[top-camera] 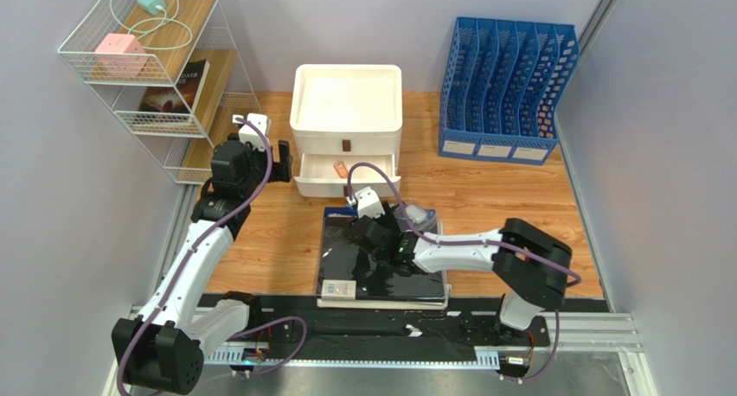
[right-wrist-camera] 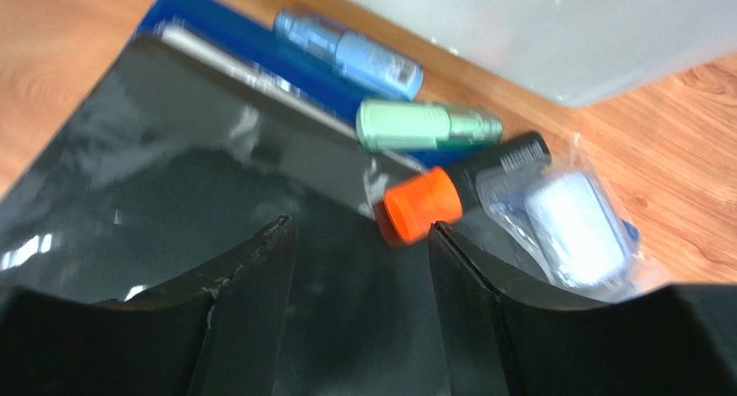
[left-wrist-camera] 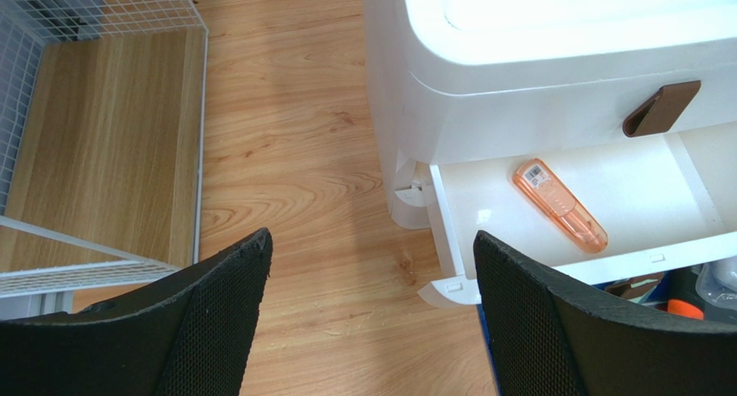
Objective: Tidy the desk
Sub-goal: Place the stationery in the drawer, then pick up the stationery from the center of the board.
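Inspector: Pale grey walls around; light wood table (top-camera: 484, 197) across the whole middle, under every item. On it?

Clerk: Far centre: white drawer unit (top-camera: 346, 124), lower drawer (left-wrist-camera: 605, 214) pulled out, orange translucent case (left-wrist-camera: 560, 204) inside. Far right: blue file rack (top-camera: 506, 89). Far left: white wire shelf (top-camera: 156, 76). Near the arm bases: black glossy folder (top-camera: 381, 271).

Inspector: State of left fingers (left-wrist-camera: 208, 327)?

Clerk: Spread wide, gripping nothing, above bare wood just left of the open drawer.

Inspector: And right fingers (right-wrist-camera: 242, 327)?

Clerk: Apart, low over the folder, clamped on nothing. Just beyond the tips: black marker with orange cap (right-wrist-camera: 471, 178), green tube (right-wrist-camera: 424, 125), blue tube (right-wrist-camera: 350, 52), plastic-wrapped pack (right-wrist-camera: 575, 227).
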Controlling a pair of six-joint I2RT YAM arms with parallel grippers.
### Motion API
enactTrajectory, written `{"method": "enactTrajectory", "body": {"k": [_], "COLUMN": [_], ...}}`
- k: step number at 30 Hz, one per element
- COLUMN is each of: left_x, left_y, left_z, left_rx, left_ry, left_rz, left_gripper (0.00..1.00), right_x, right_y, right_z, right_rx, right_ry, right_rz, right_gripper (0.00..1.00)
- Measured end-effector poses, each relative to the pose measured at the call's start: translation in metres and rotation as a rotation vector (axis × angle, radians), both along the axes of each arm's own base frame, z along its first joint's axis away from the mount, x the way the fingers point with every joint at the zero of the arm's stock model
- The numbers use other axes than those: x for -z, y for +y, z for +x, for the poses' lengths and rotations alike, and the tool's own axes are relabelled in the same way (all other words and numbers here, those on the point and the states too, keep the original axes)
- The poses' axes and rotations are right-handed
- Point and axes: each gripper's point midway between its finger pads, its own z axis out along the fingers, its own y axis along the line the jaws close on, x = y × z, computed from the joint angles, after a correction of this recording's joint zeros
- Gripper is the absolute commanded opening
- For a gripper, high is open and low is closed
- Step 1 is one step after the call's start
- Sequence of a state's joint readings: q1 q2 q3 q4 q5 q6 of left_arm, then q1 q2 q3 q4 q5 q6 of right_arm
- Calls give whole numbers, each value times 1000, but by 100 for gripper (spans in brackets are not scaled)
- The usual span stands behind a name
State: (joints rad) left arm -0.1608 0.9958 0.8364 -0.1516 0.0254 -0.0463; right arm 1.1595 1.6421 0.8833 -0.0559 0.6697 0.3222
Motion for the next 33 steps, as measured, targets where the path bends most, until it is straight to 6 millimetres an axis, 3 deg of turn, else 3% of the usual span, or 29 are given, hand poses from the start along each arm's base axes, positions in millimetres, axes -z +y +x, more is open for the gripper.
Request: {"method": "enactTrajectory", "body": {"k": [6,14,19,25,33], "left_x": [1,2,3,3,4], "left_y": [0,0,0,0,-1], "left_z": [1,1,0,0,0], "left_rx": [0,0,1,1,4], "left_ry": [-6,-3,-1,-1,0], "left_rz": [-1,-1,0,-1,-1], "left_gripper": [91,91,91,91,91], "right_x": [29,19,15,32,46], "right_y": [13,27,21,9,-8], "right_z": [18,39,48,58,55], "right_rx": [132,277,369,478,581], "right_ry": [-148,-275,-309,-291,-264], "right_rz": [-17,60,96,113,164], "right_gripper": [61,60,59,56,52]}}
